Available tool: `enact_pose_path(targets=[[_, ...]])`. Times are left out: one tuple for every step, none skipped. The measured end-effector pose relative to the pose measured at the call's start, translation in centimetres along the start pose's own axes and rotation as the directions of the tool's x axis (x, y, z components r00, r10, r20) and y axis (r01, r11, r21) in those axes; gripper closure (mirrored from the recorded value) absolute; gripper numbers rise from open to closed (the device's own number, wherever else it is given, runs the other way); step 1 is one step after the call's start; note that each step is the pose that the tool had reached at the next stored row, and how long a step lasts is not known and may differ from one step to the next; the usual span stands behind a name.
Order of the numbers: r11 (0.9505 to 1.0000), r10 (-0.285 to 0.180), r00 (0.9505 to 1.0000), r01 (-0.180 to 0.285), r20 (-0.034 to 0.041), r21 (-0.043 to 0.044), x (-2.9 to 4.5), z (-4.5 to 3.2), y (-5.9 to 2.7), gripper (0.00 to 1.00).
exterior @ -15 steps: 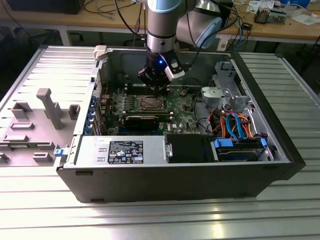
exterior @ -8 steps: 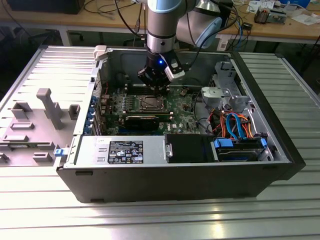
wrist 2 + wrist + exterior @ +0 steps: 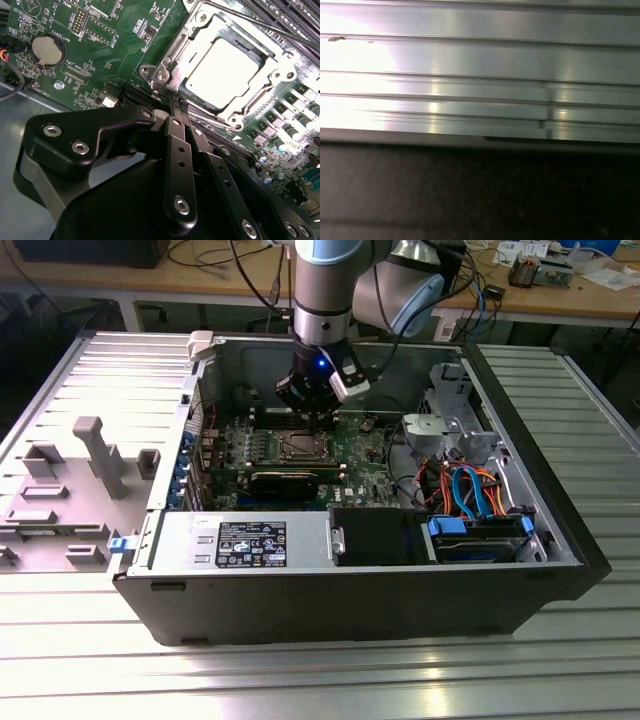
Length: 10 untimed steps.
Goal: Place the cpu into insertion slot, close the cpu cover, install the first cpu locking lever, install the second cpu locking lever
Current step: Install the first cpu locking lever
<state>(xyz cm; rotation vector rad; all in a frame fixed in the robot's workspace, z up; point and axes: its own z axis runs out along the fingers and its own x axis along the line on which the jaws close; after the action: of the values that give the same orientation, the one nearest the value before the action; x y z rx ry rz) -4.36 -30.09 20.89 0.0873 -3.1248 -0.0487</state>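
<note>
Ribbed metal bench (image 3: 560,420) under open computer case (image 3: 540,570): chip (image 3: 222,74) seated in socket (image 3: 165,75), cover (image 3: 280,65) down, gripper (image 3: 178,106) pinched empty (tips at socket's 7 o'clock corner, presumably for the lever).

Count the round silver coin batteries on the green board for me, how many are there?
1. The coin battery sits in its round holder on the green board in the second wrist view, off to the side of the cpu. The gripper may hide others.

A ribbed metal table (image 3: 560,640) is reflecting bright light; wooden benches (image 3: 120,278), cable-strewn, are standing toward twelve o'clock.
</note>
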Motion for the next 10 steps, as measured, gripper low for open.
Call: enact_pose_path(targets=[[1.0, 0.0, 1.0, 0.0, 0.0001, 0.0, 0.0, 0.0, 0.0, 0.89], [1.0, 0.0, 1.0, 0.0, 0.0, 0.0015, -0.01, 0.0, 0.0, 0.89], [1.0, 0.0, 1.0, 0.0, -0.0003, 0.0044, -0.02, 0.01, 0.0, 0.89], [1.0, 0.0, 1.0, 0.0, -0.0003, 0.0069, -0.03, 0.04, -0.01, 0.89], [1.0, 0.0, 1.0, 0.0, -0.0005, 0.01, -0.04, 0.09, -0.01, 0.89], [0.9999, 0.0, 1.0, 0.0, -0.0009, 0.0148, -0.05, 0.17, -0.02, 0.89], [0.9998, 0.0, 1.0, 0.0, -0.0014, 0.0207, -0.07, 0.31, -0.03, 0.89], [0.9997, 0.0, 1.0, 0.0, -0.0015, 0.023, -0.08, 0.4, -0.02, 0.89], [0.9997, 0.0, 1.0, 0.0, -0.0016, 0.0254, -0.09, 0.48, -0.03, 0.89], [0.9996, 0.0, 1.0, 0.0, -0.0018, 0.0281, -0.11, 0.59, -0.03, 0.89]])
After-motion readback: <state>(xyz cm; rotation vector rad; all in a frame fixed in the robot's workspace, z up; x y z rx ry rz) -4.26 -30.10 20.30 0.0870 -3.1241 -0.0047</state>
